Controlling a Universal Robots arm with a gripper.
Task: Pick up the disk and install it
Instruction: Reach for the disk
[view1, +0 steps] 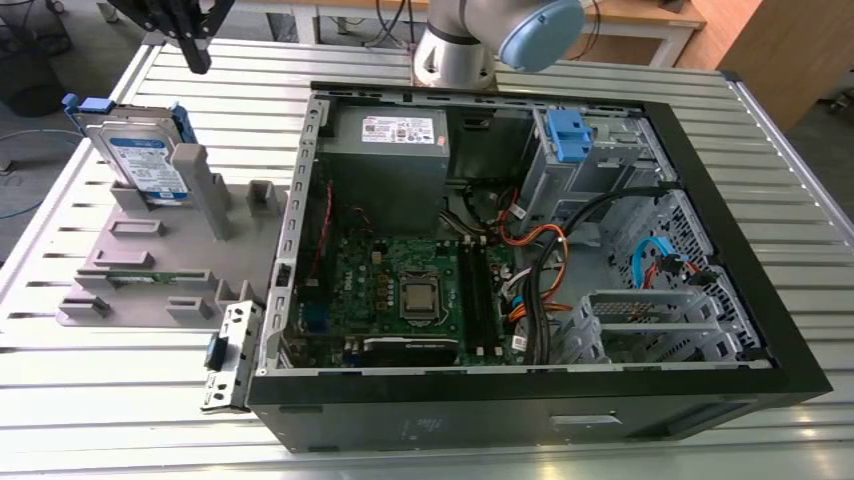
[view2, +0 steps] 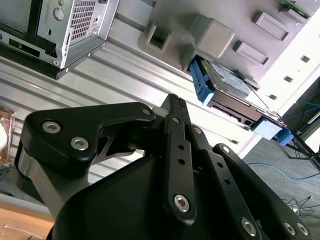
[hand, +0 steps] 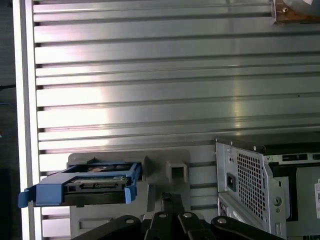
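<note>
black jaws, pressed together, hang near the flat, silver, blue-railed disk (view1: 144, 165).

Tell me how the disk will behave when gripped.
The disk, metal-bodied, looks rigid and probably heavy for its size. It leans on edge in the grey holder, so a sideways push might tip it. Its blue plastic rails may flex if squeezed.

Counter (view1: 120, 400): silver ribbed aluminium slats, with soft glare patches along them. In the second wrist view, grey floor (view2: 280, 161) lies past the counter's edge, a blue cable (view2: 295, 176) on it. A brown wooden panel (view1: 781, 50) stands at the exterior view's right, far side. Beside it is a pale wooden desktop (view1: 654, 15).
</note>
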